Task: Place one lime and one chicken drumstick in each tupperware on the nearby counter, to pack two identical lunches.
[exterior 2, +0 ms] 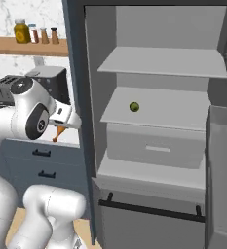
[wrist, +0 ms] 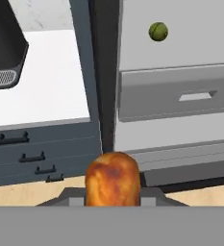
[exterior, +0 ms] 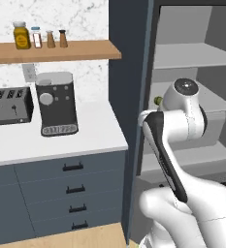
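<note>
A browned chicken drumstick (wrist: 112,178) sits between the fingers of my gripper (wrist: 112,196), which is shut on it. From the right base view the gripper (exterior 2: 62,127) hangs in front of the counter's edge, just left of the open fridge's side wall, with the drumstick's orange tip (exterior 2: 59,133) poking out below it. One green lime (exterior 2: 134,106) lies on the fridge's middle shelf, above the drawer; it appears again in the hand view as the lime (wrist: 157,31). The white counter (exterior: 97,133) stretches to the left. The tupperware is out of view.
A dark toaster (exterior: 8,105) and a black coffee machine (exterior: 56,102) stand on the counter. Spice bottles (exterior: 21,35) line a wooden wall shelf. The fridge (exterior 2: 159,121) stands open, its door (exterior 2: 222,170) swung out at the right. Dark drawers (exterior: 73,186) run below the counter.
</note>
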